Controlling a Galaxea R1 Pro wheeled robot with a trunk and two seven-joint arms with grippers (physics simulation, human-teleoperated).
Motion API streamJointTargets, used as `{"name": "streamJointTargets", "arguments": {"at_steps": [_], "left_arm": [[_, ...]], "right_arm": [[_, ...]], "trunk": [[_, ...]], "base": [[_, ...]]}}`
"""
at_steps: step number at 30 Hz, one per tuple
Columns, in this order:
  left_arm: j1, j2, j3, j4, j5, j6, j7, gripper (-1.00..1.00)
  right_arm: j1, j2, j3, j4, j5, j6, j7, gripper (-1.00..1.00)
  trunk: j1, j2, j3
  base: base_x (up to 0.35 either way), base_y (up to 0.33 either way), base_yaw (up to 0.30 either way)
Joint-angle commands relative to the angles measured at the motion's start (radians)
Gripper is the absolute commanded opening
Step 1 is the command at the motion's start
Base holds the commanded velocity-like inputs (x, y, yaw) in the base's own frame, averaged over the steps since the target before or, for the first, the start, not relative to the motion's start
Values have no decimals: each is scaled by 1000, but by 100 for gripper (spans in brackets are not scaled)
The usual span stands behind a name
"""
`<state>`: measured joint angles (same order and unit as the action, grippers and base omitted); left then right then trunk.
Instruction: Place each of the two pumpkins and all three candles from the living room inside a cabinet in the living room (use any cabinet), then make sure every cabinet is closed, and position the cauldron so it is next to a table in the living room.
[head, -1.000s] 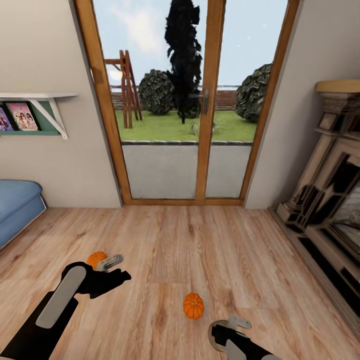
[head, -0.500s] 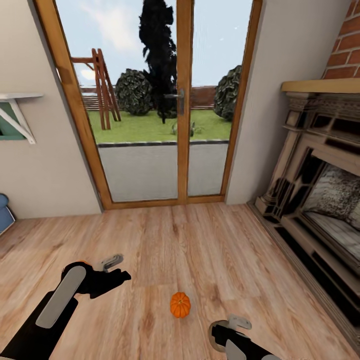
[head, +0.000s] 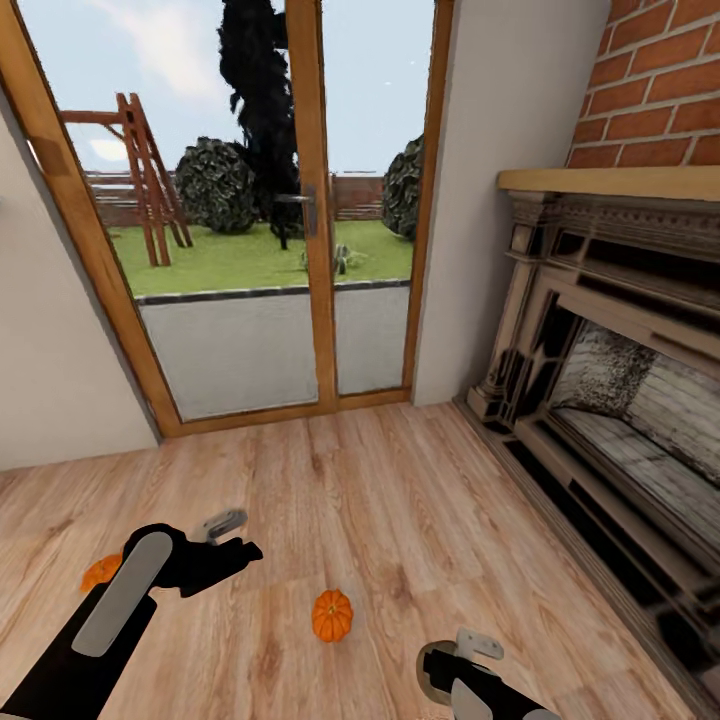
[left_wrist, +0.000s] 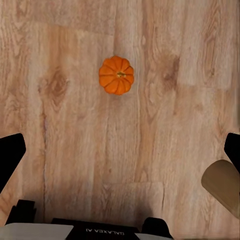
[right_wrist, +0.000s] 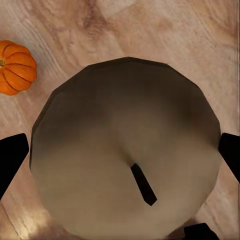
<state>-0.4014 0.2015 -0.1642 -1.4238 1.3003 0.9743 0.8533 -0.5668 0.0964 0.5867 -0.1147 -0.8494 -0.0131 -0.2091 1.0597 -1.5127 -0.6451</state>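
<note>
The right gripper (head: 462, 655) sits low in the head view at about 5 o'clock, and its wrist camera looks straight down on a candle (right_wrist: 127, 162), a tan-brown flat-topped cylinder with a small dark wick, lying between the dark fingertips (right_wrist: 11, 160) at the picture's edges. The jaws stand wide on either side of the candle; whether they press on it cannot be told. Beside the candle in that view lies a pumpkin (right_wrist: 15, 67) on the wooden floor (right_wrist: 165, 30).

The left gripper (head: 232, 535) hangs at about 7 o'clock in the head view, spread wide and holding nothing; its wrist camera shows bare planks between the fingertips and one pumpkin (left_wrist: 116, 75) further out along the fingers, well apart from them.

In the head view the first pumpkin (head: 332, 615) rests on the floor between the two grippers, at 6 o'clock. The second pumpkin (head: 100, 572) peeps from behind the left arm at about 8 o'clock, partly hidden.

Further out, a wood-framed glass door (head: 305, 250) stands at 12 o'clock with a garden behind it, and a fireplace (head: 620, 330) under brick fills the 3 o'clock side.
</note>
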Motion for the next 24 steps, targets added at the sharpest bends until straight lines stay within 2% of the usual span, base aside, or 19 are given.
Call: {"name": "streamJointTargets", "arguments": {"at_steps": [1, 16, 24], "left_arm": [[0, 1, -1, -1, 10, 0, 10, 100], [0, 1, -3, 0, 11, 0, 10, 100], [-1, 0, -4, 37, 7, 0, 9, 100]], "right_arm": [[-1, 0, 9, 0, -9, -1, -4, -100], [-1, 0, 8, 0, -10, 1, -4, -100], [-1, 0, 8, -2, -8, 1, -4, -100]], "trunk": [[-4, 7, 2], [-62, 112, 49], [-92, 168, 70]], "base": [[0, 0, -279], [0, 0, -280], [0, 0, -255]]}}
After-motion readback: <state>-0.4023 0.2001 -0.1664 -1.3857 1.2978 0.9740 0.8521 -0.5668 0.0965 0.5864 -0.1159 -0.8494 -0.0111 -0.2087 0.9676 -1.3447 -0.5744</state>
